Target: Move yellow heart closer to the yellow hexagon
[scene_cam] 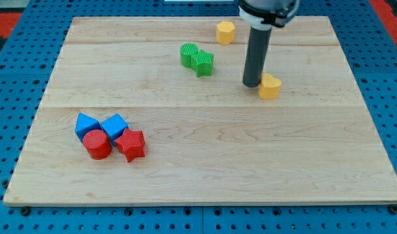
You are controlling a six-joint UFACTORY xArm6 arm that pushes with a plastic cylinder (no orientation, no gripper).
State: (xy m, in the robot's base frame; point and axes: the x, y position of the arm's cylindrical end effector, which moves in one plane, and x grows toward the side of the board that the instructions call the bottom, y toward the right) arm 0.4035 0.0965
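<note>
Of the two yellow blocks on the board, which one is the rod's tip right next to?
The yellow heart: my tip stands right against its left side. The yellow hexagon sits apart near the view's top.

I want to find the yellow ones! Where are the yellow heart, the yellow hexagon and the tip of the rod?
yellow heart [271,86], camera view, on its top face.
yellow hexagon [225,31], camera view, on its top face.
my tip [251,84], camera view, on the rod's lower end, beside the heart's left.
</note>
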